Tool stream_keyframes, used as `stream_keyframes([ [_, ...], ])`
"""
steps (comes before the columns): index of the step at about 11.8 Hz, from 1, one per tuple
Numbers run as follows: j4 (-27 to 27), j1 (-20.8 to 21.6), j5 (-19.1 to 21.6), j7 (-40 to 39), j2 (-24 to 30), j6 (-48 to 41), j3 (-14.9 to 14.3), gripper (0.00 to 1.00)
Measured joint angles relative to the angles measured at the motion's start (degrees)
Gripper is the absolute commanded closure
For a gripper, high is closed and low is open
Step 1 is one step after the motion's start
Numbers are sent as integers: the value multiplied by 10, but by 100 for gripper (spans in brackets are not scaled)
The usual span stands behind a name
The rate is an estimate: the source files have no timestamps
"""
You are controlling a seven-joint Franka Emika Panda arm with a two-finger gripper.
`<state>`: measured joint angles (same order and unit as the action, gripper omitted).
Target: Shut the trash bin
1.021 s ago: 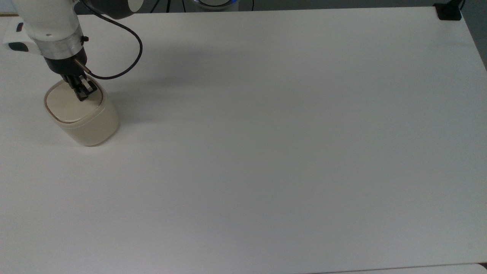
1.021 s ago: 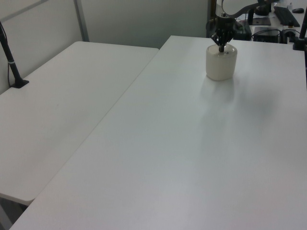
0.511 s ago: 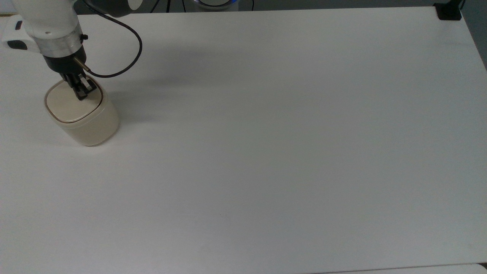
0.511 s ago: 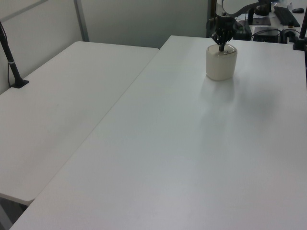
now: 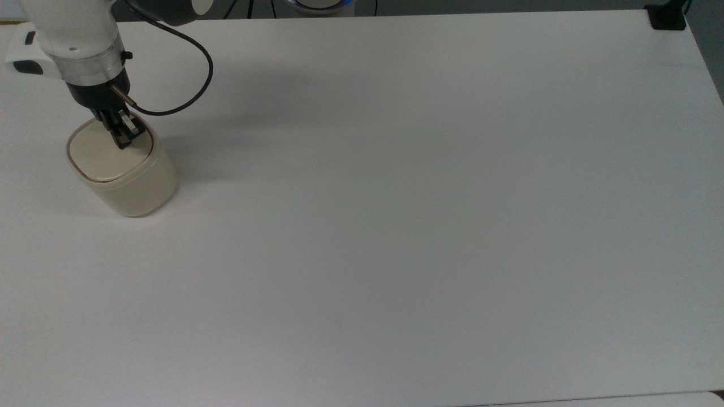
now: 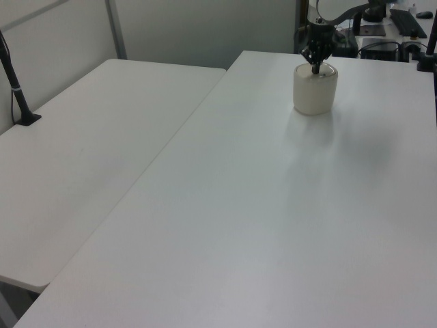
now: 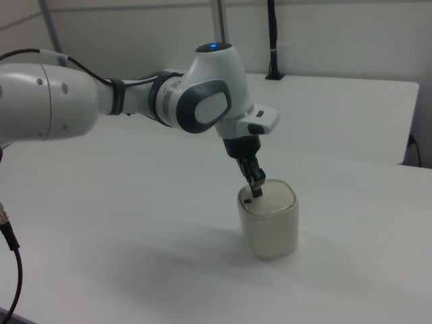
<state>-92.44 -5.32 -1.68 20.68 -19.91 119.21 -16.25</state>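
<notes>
- White table (image 5: pixel 396 226) fills the workspace; from its centre in the top view, look toward 10 o'clock for the trash bin (image 5: pixel 133 181).
- Bin lid (image 5: pixel 104 155) lies flat, apparently seated in its rim.
- Gripper (image 5: pixel 121 138) rests at the lid's 1 o'clock corner, fingers pinched together, grasping nothing.
- Risk: pressing off-centre could tip the bin or re-trigger its black button (image 7: pixel 248 200).

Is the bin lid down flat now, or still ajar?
Shut: the trash bin lid lies flat in its rim, gripper tip on it.
</notes>
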Motion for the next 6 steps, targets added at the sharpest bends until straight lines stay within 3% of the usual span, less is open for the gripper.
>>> stream_keyframes([
  [6, -7, 2, -6, 0, 3, 10, 0, 100],
])
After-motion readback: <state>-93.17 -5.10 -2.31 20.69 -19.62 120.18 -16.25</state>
